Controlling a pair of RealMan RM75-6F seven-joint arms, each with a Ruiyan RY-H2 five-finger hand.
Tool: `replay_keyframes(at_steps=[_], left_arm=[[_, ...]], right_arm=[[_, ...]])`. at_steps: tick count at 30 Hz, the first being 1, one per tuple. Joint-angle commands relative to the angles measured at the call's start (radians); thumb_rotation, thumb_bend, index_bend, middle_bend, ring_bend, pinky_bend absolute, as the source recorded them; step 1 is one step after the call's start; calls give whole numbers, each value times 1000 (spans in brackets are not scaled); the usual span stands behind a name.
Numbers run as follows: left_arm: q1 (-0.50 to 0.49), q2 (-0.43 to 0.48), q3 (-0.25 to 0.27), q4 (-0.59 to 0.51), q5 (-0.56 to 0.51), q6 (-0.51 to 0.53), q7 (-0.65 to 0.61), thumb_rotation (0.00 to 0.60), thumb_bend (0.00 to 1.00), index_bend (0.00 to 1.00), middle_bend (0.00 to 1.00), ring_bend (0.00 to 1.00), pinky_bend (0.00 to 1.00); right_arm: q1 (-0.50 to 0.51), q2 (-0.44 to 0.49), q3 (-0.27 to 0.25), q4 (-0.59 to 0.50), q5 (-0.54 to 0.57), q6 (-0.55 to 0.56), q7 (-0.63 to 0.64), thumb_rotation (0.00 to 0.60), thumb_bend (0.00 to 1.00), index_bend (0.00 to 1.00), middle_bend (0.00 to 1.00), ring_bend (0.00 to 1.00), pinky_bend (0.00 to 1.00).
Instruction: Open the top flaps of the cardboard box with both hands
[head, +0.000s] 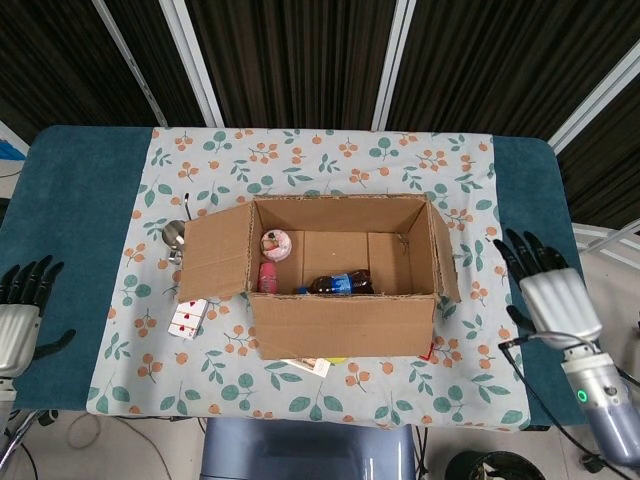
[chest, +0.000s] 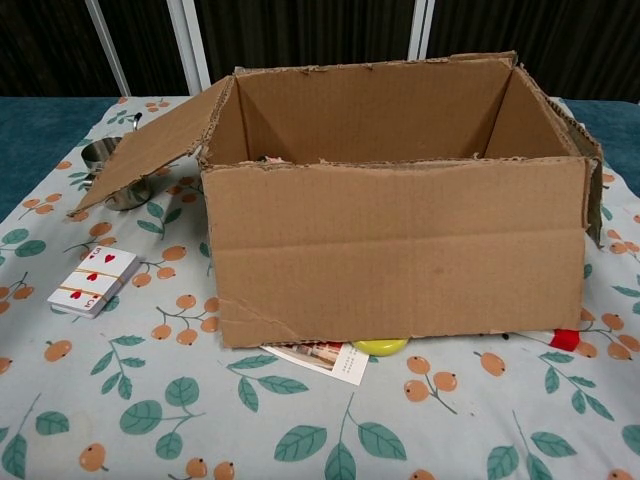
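Observation:
The cardboard box (head: 343, 325) (chest: 395, 250) stands in the middle of the table with its top open. Its left flap (head: 215, 253) (chest: 150, 145) is folded outward and slants down. The right flap (head: 445, 255) (chest: 592, 185) hangs down against the box's right side. Inside lie a dark bottle (head: 338, 284) and a pink container (head: 275, 244). My left hand (head: 20, 315) is over the table's left end, fingers spread, holding nothing. My right hand (head: 550, 290) is at the table's right edge, fingers spread, apart from the box. Neither hand shows in the chest view.
A metal cup (head: 176, 236) (chest: 105, 155) sits behind the left flap. A deck of playing cards (head: 187, 318) (chest: 93, 281) lies left of the box. A booklet (chest: 320, 360), a yellow object (chest: 380, 347) and a red object (chest: 565, 338) poke out from under the box.

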Motion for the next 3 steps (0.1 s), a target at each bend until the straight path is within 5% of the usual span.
replay_keyframes(at_steps=[1, 3], left_arm=[[3, -3, 6, 17, -2, -8, 11, 600, 138, 0, 0, 0, 0], [2, -3, 7, 12, -4, -12, 20, 600, 137, 0, 0, 0, 0]], right_arm=[[-168, -160, -90, 113, -74, 171, 24, 600, 298, 0, 0, 0, 216], [-192, -197, -92, 178, -99, 197, 66, 600, 294, 0, 0, 0, 216]])
